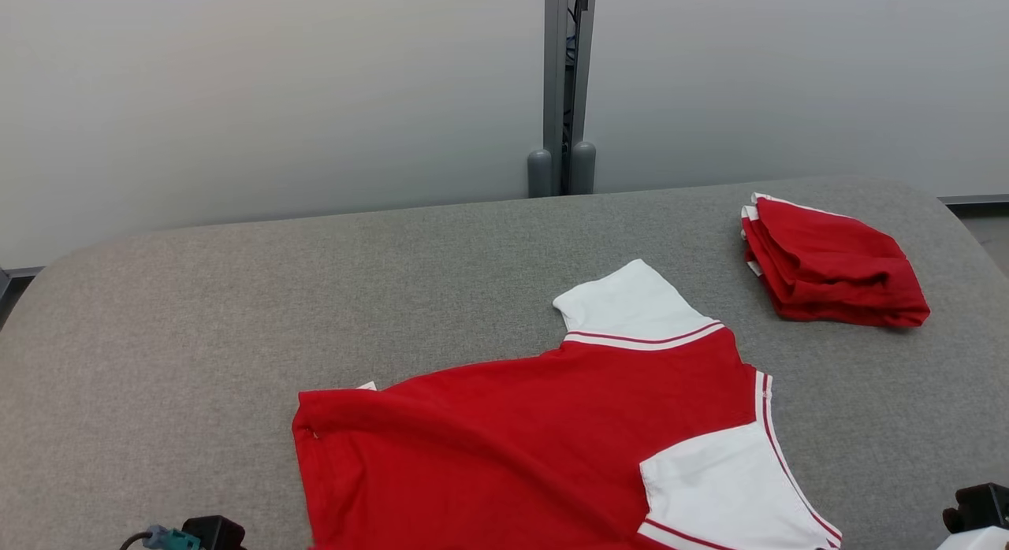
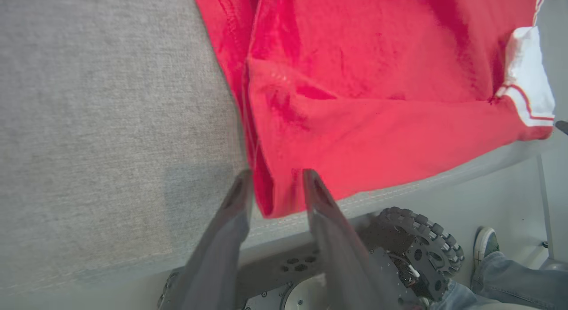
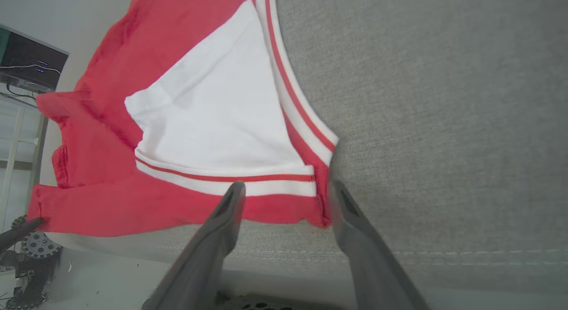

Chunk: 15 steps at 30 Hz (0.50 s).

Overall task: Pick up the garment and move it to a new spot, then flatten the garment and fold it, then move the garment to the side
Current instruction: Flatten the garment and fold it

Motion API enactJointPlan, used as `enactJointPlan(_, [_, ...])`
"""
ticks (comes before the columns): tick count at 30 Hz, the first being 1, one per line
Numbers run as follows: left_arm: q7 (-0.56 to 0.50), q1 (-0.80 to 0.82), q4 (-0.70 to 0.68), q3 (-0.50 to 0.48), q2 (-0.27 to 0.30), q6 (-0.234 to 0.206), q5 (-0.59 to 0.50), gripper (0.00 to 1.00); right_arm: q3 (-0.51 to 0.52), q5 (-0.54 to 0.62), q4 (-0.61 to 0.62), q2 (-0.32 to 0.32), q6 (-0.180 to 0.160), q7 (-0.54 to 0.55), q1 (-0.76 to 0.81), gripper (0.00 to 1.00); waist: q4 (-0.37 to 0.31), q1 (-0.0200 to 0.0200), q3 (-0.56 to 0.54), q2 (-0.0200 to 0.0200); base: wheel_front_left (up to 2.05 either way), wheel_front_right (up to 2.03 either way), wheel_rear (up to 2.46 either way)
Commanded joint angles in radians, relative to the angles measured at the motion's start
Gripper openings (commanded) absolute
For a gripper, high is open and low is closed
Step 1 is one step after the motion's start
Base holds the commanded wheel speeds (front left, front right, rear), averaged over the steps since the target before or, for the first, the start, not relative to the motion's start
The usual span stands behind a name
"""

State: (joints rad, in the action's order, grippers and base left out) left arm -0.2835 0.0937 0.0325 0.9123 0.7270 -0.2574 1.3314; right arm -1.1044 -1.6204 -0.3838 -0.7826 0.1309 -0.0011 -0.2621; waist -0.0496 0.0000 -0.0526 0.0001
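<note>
the red and white shirt (image 1: 512, 440) lies spread on the grey counter (image 1: 236, 298), at its front edge. the left claw (image 2: 277, 176) stands partly apart around one near hem corner and the right claw (image 3: 286, 188) stands wide at the near shoulder; neither pinches cloth. placing and flattening look mostly done, i judge. folding and moving aside, perhaps beside the folded red garment (image 1: 835, 266), remain.
</note>
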Motion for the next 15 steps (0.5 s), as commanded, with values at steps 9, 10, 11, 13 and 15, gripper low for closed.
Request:
enactJointPlan(9, [0.089,0.039,-0.094,-0.066,0.071,-0.093,-0.075,1.00,0.045,0.055,0.040,-0.067,0.000,-0.090,-0.080,1.00,0.004,0.0000,-0.004,-0.0001,0.00,0.00,0.00])
enactJointPlan(10, [0.110,0.045,-0.099,-0.075,0.070,-0.107,-0.089,1.00,0.055,0.064,0.039,-0.070,0.000,-0.103,-0.096,1.00,0.003,0.0000,-0.002,-0.0001,0.00,0.00,0.00])
enactJointPlan(11, [0.129,0.056,-0.101,-0.080,0.066,-0.119,-0.107,1.00,0.064,0.072,0.038,-0.067,0.000,-0.113,-0.111,1.00,0.003,0.0000,0.000,-0.0001,0.00,0.00,0.00])
enactJointPlan(13, [0.172,0.080,-0.097,-0.090,0.049,-0.139,-0.145,1.00,0.082,0.094,0.030,-0.055,0.000,-0.130,-0.146,1.00,0.002,0.0000,0.006,-0.0001,0.00,0.00,0.00])
enactJointPlan(15, [0.190,0.091,-0.090,-0.090,0.040,-0.146,-0.161,1.00,0.089,0.105,0.020,-0.049,0.000,-0.138,-0.168,1.00,0.002,0.0000,0.010,-0.0001,0.00,0.00,0.00])
